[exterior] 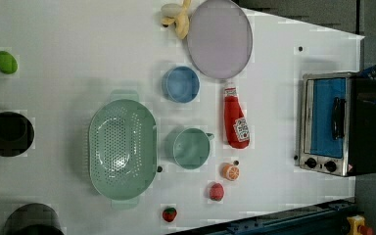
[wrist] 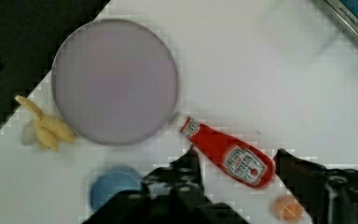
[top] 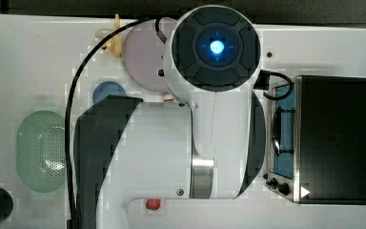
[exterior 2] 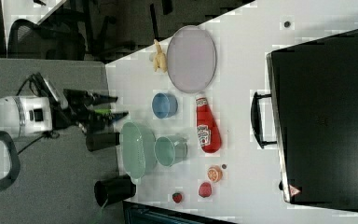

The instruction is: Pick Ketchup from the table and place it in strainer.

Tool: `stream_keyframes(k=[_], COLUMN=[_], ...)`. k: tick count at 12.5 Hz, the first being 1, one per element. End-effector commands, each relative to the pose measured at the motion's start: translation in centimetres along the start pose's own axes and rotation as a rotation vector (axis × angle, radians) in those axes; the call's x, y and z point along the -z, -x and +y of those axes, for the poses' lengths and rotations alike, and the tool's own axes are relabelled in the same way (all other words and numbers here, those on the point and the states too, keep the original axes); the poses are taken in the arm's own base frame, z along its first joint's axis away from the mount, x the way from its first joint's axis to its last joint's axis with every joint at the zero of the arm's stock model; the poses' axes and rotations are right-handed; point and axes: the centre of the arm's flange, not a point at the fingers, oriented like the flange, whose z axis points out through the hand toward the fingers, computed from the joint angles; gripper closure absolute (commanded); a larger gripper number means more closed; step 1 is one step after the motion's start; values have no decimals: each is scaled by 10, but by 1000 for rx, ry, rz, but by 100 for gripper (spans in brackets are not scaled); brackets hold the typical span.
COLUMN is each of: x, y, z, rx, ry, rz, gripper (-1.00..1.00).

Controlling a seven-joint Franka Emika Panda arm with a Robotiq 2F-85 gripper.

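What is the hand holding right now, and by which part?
Nothing. The hand is open, its fingers apart in the air above the table. The Ketchup lies flat on the table, ungrasped, and the strainer is empty.

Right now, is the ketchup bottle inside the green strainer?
No, the Ketchup lies on the table, apart from the strainer.

The ketchup bottle (wrist: 228, 156) is lying flat on the white table (wrist: 270, 70), its cap pointing toward the lilac plate (wrist: 115, 80). The gripper (wrist: 237, 164) is hanging above it with fingers (wrist: 189, 170) spread wide, one either side. A banana (wrist: 46, 128) is sitting beside the plate, with a blue bowl (wrist: 112, 186) and an orange piece (wrist: 287, 208) nearby.
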Motion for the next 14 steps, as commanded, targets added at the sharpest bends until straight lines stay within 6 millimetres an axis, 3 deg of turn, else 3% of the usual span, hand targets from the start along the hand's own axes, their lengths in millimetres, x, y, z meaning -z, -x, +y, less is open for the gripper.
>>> stream_keyframes(k=[1,3,7,14], x=[55,44,-11,-156], y=[52,53,54,44], z=[90,87,63,25], rx=[-57,-46,106,499], ry=[70,86,121,82], rz=[-66,-80,-118,-130], gripper=[-59,-99,-100,-100])
